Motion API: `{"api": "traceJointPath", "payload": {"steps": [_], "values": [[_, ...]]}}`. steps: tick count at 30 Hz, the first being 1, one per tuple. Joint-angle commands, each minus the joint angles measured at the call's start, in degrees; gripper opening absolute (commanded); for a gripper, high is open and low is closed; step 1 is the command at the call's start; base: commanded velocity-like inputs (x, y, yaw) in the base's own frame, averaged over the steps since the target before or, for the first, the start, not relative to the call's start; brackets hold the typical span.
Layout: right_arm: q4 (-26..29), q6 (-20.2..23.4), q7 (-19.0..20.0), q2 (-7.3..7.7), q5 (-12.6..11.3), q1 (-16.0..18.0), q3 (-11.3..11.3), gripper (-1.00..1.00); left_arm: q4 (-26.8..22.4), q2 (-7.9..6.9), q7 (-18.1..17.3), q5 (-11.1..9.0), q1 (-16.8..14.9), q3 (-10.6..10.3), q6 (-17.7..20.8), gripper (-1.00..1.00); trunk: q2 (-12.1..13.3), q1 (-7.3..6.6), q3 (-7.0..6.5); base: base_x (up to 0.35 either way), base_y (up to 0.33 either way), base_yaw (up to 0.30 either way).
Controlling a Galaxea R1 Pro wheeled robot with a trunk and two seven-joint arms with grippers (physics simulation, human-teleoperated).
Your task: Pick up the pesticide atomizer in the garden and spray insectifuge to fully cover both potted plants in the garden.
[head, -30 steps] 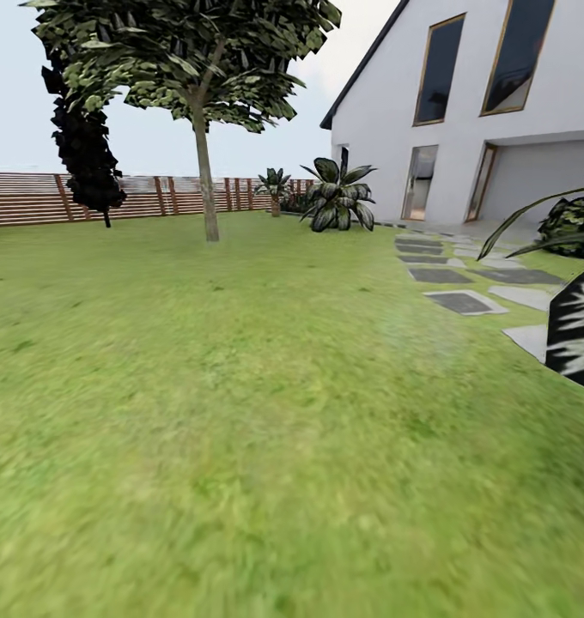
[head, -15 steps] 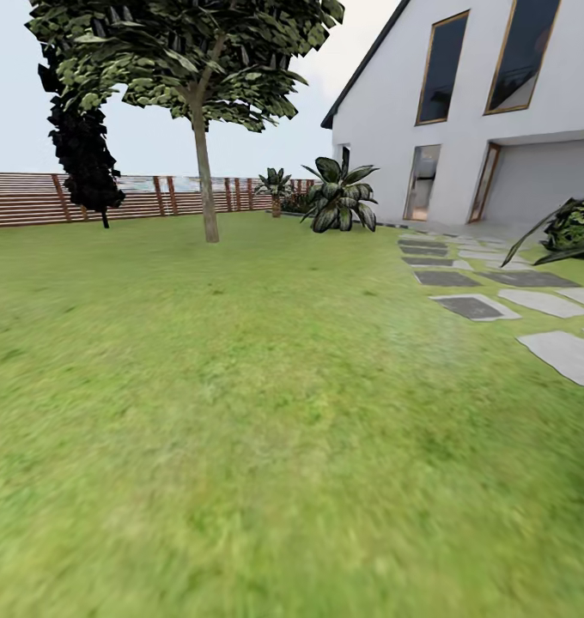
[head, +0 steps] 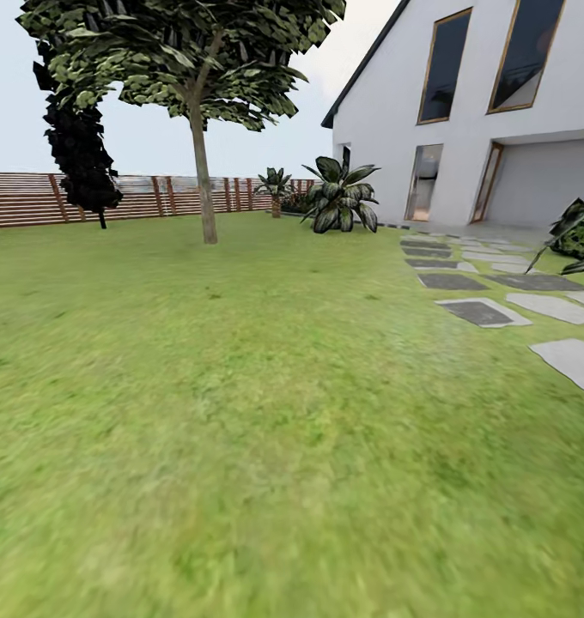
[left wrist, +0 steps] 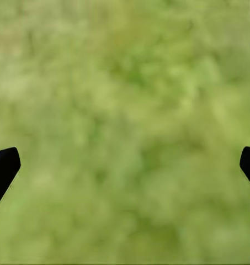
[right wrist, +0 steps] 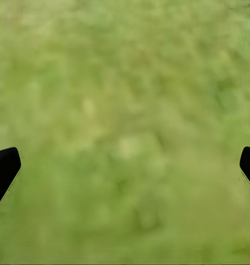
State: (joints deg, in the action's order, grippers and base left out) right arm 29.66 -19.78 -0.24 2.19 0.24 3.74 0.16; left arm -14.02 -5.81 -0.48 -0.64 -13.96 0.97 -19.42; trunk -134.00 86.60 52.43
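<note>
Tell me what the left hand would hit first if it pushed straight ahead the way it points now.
Probably the green lawn grass: beyond the open left hand, nothing else shows between its two dark fingertips. How far off the grass is remains unclear.

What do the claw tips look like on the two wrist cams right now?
Little shows. In the left wrist view the left claw has two plain black fingertips with rounded, tapering ends at the picture's edges, over blurred green grass. The right claw looks identical: matte black fingertips, no markings or cables visible.
</note>
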Motion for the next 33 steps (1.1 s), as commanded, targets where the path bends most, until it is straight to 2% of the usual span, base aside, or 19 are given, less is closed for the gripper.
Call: {"api": "traceJointPath", "payload": {"steps": [1,33], "values": [[-0.04,-0.17,-0.01,0.01,0.02,0.03,0.02,1.00,0.05,-0.01,-0.05,-0.06,-0.02,0.09,-0.18,1.00,-0.02,0.02,0.05,0.339,0.000,0.000],[-0.04,-0.17,-0.02,0.01,0.02,0.04,0.02,1.00,0.05,-0.01,-0.05,-0.06,-0.03,0.09,-0.18,1.00,-0.02,0.02,0.05,0.339,0.000,0.000]]}}
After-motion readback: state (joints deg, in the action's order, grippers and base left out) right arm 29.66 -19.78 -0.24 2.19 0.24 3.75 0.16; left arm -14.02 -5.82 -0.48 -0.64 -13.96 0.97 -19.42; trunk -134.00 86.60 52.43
